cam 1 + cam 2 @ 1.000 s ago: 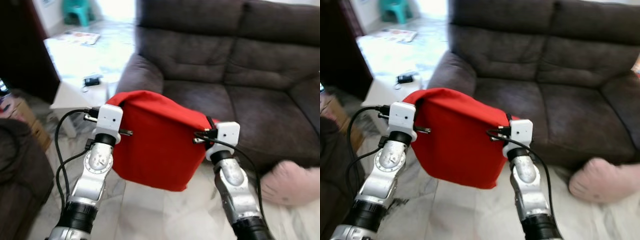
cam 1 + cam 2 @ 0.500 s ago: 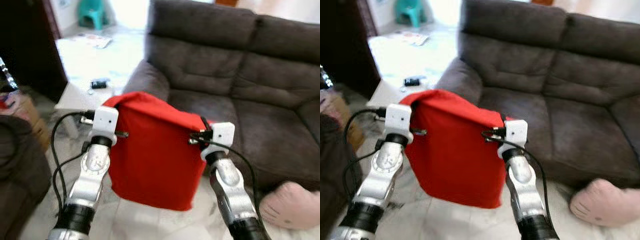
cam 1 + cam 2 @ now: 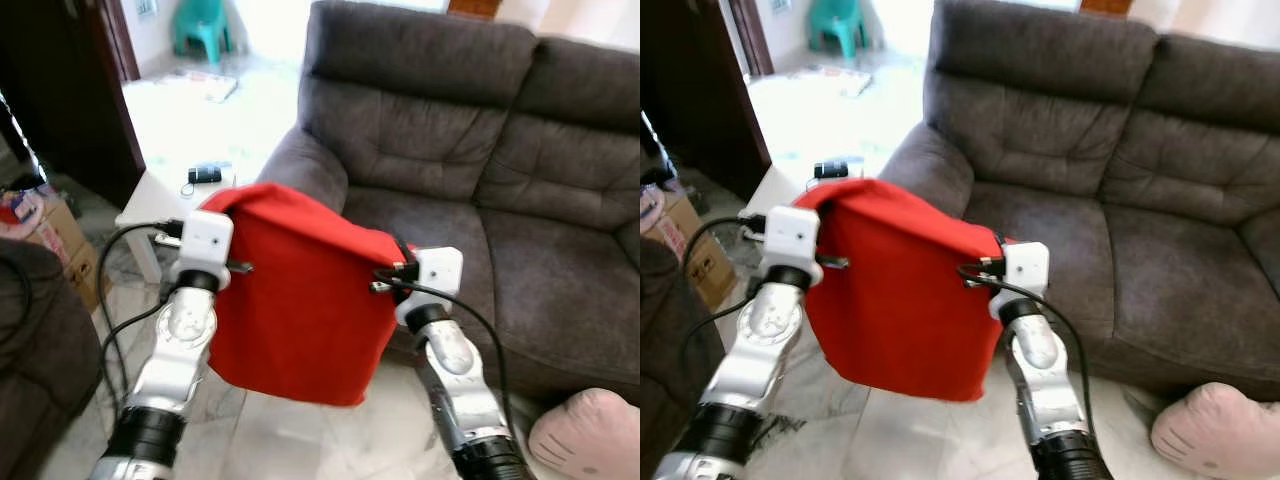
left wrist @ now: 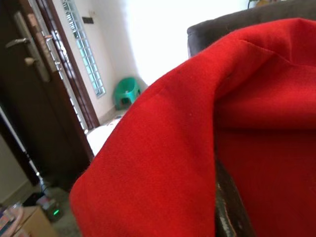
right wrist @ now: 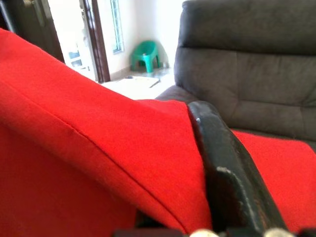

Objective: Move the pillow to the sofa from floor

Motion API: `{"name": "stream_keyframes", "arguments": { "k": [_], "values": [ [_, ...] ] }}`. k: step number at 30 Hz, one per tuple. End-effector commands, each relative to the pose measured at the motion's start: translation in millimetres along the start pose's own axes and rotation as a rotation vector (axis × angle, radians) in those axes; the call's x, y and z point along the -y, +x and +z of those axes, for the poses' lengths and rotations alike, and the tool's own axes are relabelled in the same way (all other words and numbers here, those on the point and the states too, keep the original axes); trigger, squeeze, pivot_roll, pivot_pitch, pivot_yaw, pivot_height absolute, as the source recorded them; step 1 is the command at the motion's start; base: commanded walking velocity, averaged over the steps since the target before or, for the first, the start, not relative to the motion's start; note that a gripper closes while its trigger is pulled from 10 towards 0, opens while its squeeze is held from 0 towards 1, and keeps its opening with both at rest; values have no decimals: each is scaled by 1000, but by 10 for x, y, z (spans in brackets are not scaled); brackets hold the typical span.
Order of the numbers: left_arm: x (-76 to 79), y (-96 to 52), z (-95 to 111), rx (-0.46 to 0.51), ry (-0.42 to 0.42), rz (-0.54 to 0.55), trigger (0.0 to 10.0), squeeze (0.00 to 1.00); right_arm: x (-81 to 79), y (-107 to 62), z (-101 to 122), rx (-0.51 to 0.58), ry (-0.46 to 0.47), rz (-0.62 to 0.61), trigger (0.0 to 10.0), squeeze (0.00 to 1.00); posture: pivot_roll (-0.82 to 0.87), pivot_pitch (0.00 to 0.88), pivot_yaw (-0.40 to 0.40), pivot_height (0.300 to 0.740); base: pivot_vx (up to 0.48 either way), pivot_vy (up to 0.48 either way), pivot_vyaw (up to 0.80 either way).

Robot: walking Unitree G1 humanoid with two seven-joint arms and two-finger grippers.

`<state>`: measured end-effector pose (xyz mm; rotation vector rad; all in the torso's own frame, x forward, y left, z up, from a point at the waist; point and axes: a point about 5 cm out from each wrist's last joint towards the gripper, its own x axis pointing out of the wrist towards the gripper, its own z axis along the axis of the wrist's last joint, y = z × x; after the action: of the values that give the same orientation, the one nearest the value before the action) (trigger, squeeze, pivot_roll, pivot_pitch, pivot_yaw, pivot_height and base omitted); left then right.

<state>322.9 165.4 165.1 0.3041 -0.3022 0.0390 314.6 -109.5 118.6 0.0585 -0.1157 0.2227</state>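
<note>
The red pillow (image 3: 295, 290) hangs between both arms, off the floor, just short of the sofa (image 3: 470, 200). The left gripper (image 3: 232, 205) and right gripper (image 3: 398, 258) each pinch an upper corner. I'd carry it level over the seat cushion (image 3: 540, 270), then release both corners together.

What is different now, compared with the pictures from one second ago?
The view shifted as the robot moved; the sofa now shows more fully. Unchanged: the left gripper and right gripper hold the red pillow up by its top corners.
</note>
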Motion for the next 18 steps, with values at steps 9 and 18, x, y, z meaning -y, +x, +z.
{"name": "stream_keyframes", "arguments": {
  "k": [9,18],
  "values": [
    [-75,94,205,91,-8,57,10000,0,213,-30,171,92,-5,-73,10000,0,59,0,-72,740,280,0,0],
    [-83,124,227,95,-5,59,10000,0,209,-2,199,97,-4,-74,10000,0,67,0,-78,740,280,0,0]
  ]
}}
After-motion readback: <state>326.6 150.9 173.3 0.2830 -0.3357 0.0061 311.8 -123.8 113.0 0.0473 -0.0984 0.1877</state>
